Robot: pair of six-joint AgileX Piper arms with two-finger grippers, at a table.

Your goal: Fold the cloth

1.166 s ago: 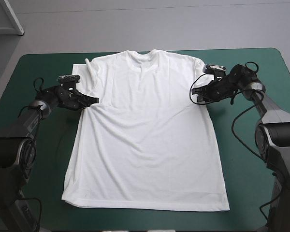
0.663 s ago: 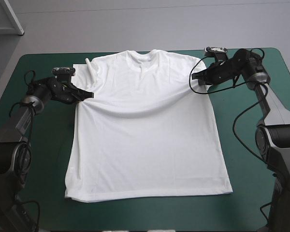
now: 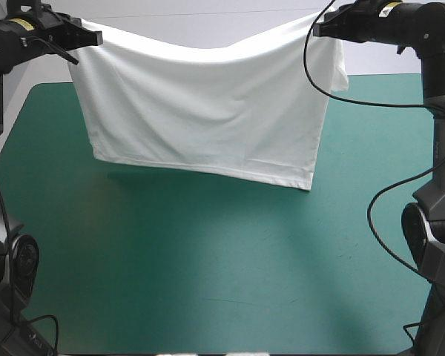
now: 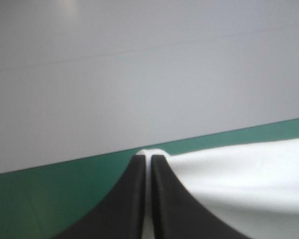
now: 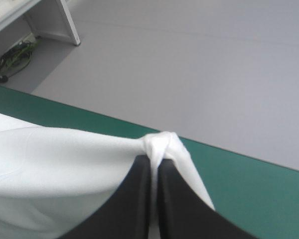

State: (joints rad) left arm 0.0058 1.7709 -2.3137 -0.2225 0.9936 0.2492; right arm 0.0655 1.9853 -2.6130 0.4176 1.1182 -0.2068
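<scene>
T-shirt [image 3: 208, 111] hanging in the air over the table [image 3: 208, 267].
Left gripper [image 4: 146, 159] and right gripper [image 5: 154, 162] each pinch its upper edge; no fold seems made yet.

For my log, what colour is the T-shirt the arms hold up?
The T-shirt is plain white; clearest in the high view.
</scene>
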